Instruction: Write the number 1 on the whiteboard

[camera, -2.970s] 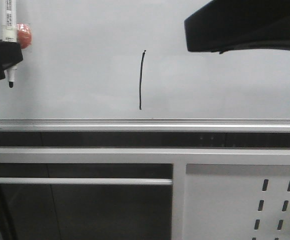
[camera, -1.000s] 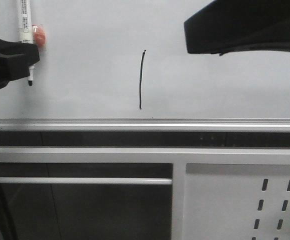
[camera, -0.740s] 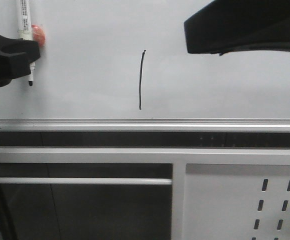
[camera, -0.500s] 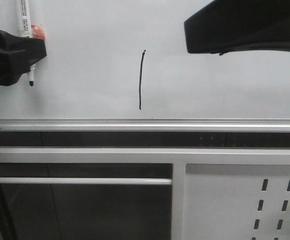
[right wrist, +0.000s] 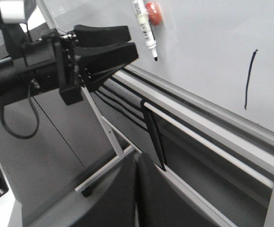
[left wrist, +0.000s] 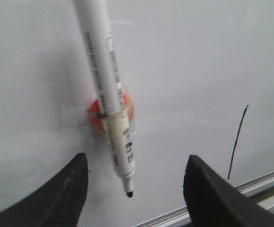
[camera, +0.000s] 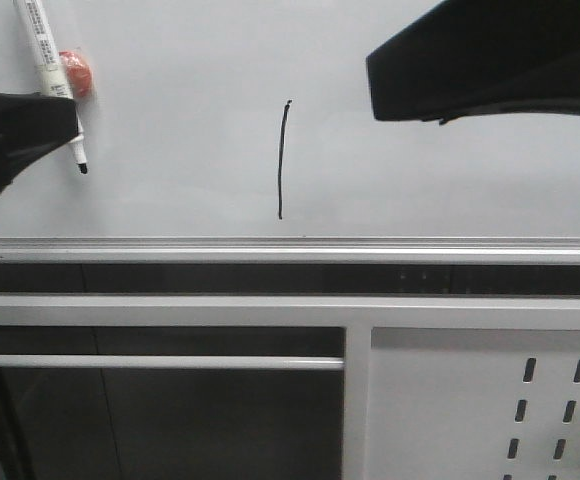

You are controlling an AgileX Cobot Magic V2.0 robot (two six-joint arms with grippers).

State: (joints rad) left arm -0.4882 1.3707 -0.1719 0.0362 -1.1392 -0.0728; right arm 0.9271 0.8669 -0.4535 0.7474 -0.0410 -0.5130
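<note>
One marker (left wrist: 109, 99), taped to an orange magnet (camera: 74, 72), hangs between the parted left hand (left wrist: 132, 194).

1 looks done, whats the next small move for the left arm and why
Probably pull the left tool straight back from the whiteboard. The number 1 is drawn, the marker hangs on its orange magnet, and the tool is open, not touching the marker.
</note>
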